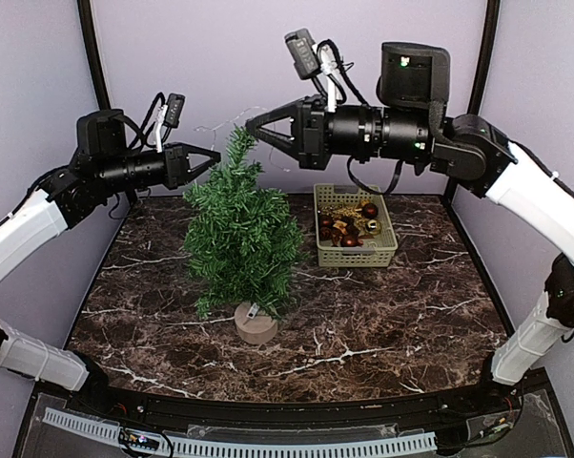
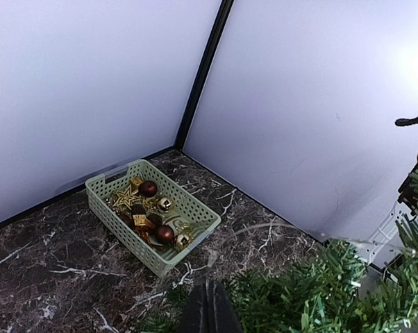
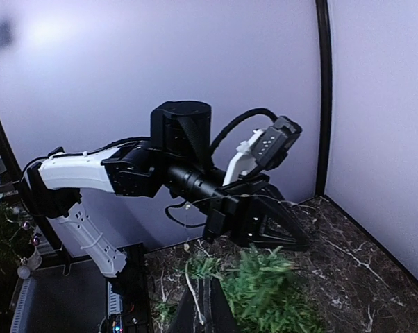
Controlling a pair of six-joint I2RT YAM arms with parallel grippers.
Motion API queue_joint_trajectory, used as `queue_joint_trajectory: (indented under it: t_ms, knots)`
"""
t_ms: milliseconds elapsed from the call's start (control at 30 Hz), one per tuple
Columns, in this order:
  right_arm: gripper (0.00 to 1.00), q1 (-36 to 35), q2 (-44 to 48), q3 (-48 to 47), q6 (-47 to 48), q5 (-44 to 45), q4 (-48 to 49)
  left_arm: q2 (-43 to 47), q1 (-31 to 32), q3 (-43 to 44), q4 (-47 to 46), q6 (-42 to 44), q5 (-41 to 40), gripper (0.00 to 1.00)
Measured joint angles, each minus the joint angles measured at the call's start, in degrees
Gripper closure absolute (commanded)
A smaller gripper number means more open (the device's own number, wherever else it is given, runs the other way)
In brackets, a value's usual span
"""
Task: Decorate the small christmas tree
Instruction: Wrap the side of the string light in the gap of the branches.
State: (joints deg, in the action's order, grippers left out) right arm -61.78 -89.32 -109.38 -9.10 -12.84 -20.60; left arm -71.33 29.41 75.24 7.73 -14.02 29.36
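Pale walls (image 1: 220, 57) close in a dark marbled tabletop (image 1: 382, 324). The left hand (image 1: 214, 156) and right hand (image 1: 252, 122) hang high, both clenched, tips pointing at each other. The small christmas tree (image 1: 241, 239) stands upright on its round base, its tip between and just under the two hands. A thin pale strand (image 2: 278, 225) arcs over the treetop; whether either hand pinches it is unclear. Below the right hand sits a green basket (image 1: 356, 256) of ornaments (image 1: 349, 227).
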Motion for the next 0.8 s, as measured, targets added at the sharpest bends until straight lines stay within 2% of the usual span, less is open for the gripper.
queue_joint_trajectory:
  t_ms: [133, 267, 333, 467, 600, 800]
  knots:
    - [1.00, -5.5, -1.7, -1.4, 3.3, 1.8, -2.9, 2.0, 0.0, -3.2, -2.4, -0.2, -0.1, 0.97]
    - [1.00, -9.5, -3.4, -3.1, 6.8, 4.5, -6.2, 2.3, 0.0, -4.4, -4.2, -0.6, -0.1, 0.87]
    - [1.00, -10.6, -3.8, -3.3, 7.8, 5.9, -7.4, 2.4, 0.0, -4.7, -4.7, -0.8, -0.2, 0.79]
    - [1.00, -12.1, -4.4, -3.3, 9.0, 9.1, -9.4, 3.5, 0.0, -5.8, -4.6, -1.4, -2.2, 0.55]
    - [1.00, -12.8, -5.2, -3.2, 9.1, 11.8, -9.5, 7.7, 0.0, -8.0, -2.0, -2.8, -7.7, 0.43]
    - [1.00, -13.9, -6.6, -3.0, 9.0, 13.3, -9.2, 18.0, 0.0, -9.9, 6.4, -6.8, -15.9, 0.38]
